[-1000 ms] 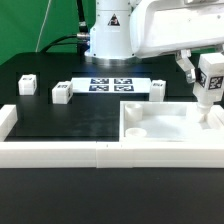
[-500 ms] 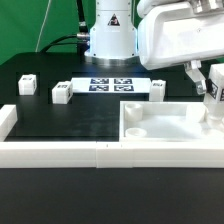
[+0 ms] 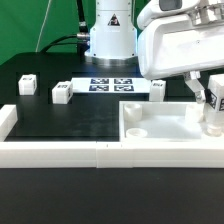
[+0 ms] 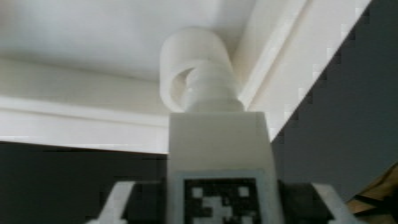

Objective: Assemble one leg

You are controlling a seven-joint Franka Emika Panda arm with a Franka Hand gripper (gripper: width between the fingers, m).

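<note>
My gripper (image 3: pixel 210 98) is shut on a leg (image 3: pixel 213 116), a small white block with a black-and-white tag. It holds the leg upright over the right part of the large white panel (image 3: pixel 160 128), with the leg's lower end at or very near the panel. In the wrist view the leg (image 4: pixel 219 150) sits between my fingers (image 4: pixel 121 200). Its rounded peg end points at the panel (image 4: pixel 80 60), close to a raised rim. Whether the peg touches the panel is hidden.
Three more legs stand on the black table: one at the exterior view's far left (image 3: pixel 27 84), one beside it (image 3: pixel 62 93), one right of the marker board (image 3: pixel 158 90). The marker board (image 3: pixel 111 85) lies at the back. A white rail (image 3: pixel 60 150) runs along the front.
My gripper has moved down and toward the exterior view's right with the leg, bringing it lower over the panel's right side. The other legs have not moved.
</note>
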